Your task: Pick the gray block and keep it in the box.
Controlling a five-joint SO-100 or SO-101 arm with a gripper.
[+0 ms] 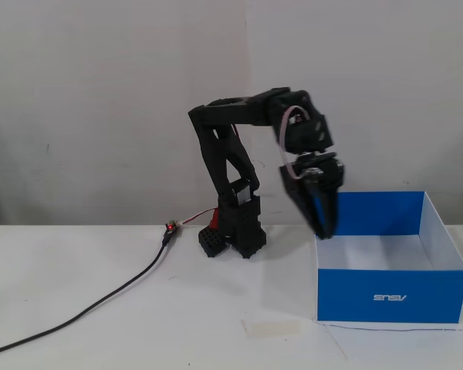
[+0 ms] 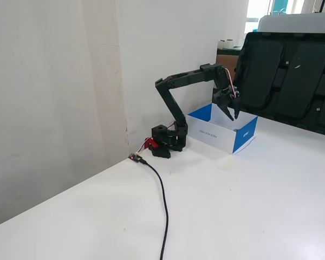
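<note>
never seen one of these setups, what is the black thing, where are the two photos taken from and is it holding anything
The black thing is a small jointed robot arm bolted on a white table. One fixed view faces it from the front, the other stands off to the side. Its gripper hangs over the near left corner of an open blue cardboard box, white inside. A black cable trails across the table. Whether the fingers hold anything cannot be told; a bit of something gray shows in the box in the side picture.

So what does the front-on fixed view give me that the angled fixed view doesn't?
Only the front-on view shows the box's white logo and a pale strip on the table.

Only the angled view shows the large black tray behind the box and a window beyond.

Both show the pincer pointing down over the box's near corner and the black cable, but only the angled view shows a bit of something gray in the box.
</note>
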